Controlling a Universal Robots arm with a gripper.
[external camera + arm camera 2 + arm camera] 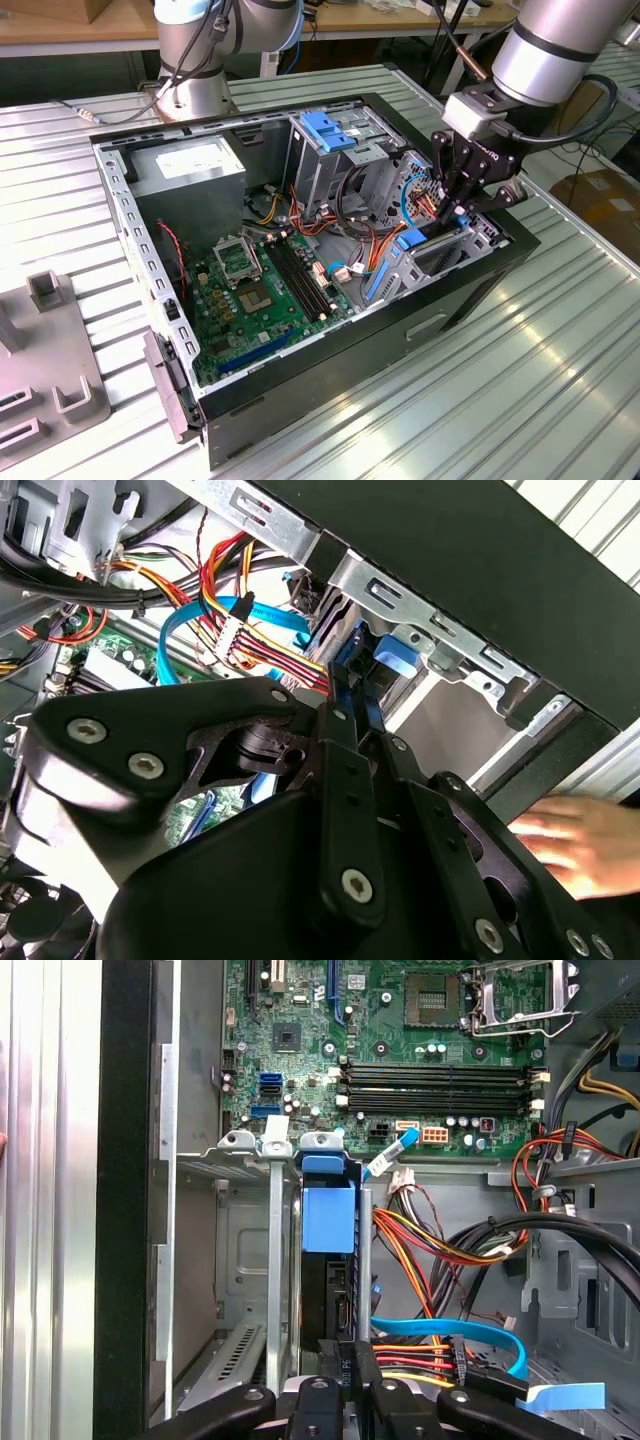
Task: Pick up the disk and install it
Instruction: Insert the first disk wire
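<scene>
Your gripper sits low at the PC case's right end in the exterior view, over the drive cage. The disk stands on edge in a cage slot, its blue bracket end facing up toward the motherboard in the first wrist view. The fingers look pinched together on the disk's edge, so grasping it as far as I can tell. Handling, my guess: rigid metal block w/ real weight, smooth sides, shock-sensitive, so grip the plastic rails, not the label face. Loose red/yellow/orange cables and a flat blue ribbon lie just beside it. Ribbed metal table under the case. A person's hand rests near the case in the second wrist view.
</scene>
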